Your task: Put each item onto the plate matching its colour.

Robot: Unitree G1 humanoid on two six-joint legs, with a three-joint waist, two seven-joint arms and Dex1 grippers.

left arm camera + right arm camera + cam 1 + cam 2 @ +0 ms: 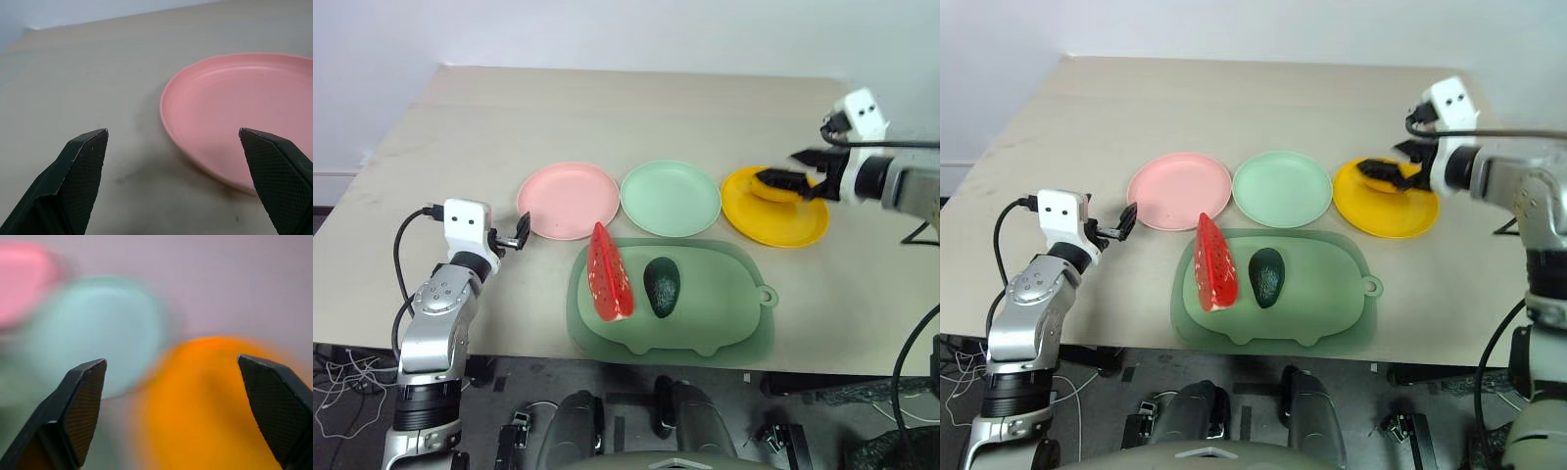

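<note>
Pale wood makes up the surface (460, 137), set against a plain white wall. Three plates sit in a row across it: the pink plate (568, 200), the mint green plate (670, 197) and the yellow plate (774, 208). Just in front of them lies a large green pig-shaped mat (705, 313), which carries the red watermelon slice (607, 273) and, just beside it, the dark avocado (661, 286).

The mango (771, 188) already lies on the yellow plate, so I judge one of the three placements done. The watermelon and avocado are not yet on their plates.

The right gripper (795, 171) hovers over the yellow plate with its fingers apart, holding nothing. The left gripper (178, 166) waits near the pink plate's rim, fingers spread wide and empty.
</note>
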